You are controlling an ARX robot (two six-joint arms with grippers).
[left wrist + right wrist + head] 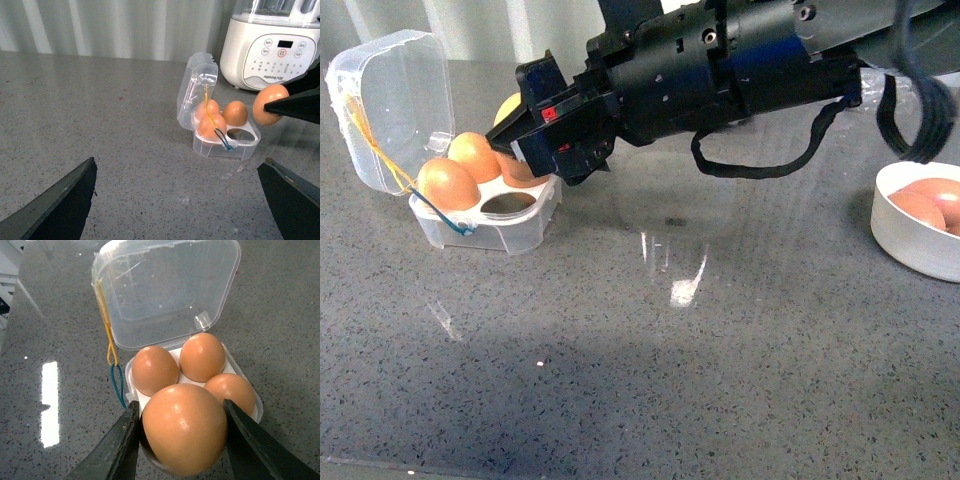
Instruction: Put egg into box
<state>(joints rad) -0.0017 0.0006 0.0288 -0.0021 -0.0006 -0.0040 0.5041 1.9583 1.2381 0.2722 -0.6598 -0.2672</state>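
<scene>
Egg, smooth orange-brown, clamped in right tool just beside clear plastic box, lid open, three eggs seated. Left wrist view alone shows left tool apart and white appliance behind

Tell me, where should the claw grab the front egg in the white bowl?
Come straight down from above, because the wall of the white bowl rings the front egg and probably blocks a sideways reach. Pinch it gently across its rounded middle, which faces up, keeping clear of the other egg right beside it.
</scene>
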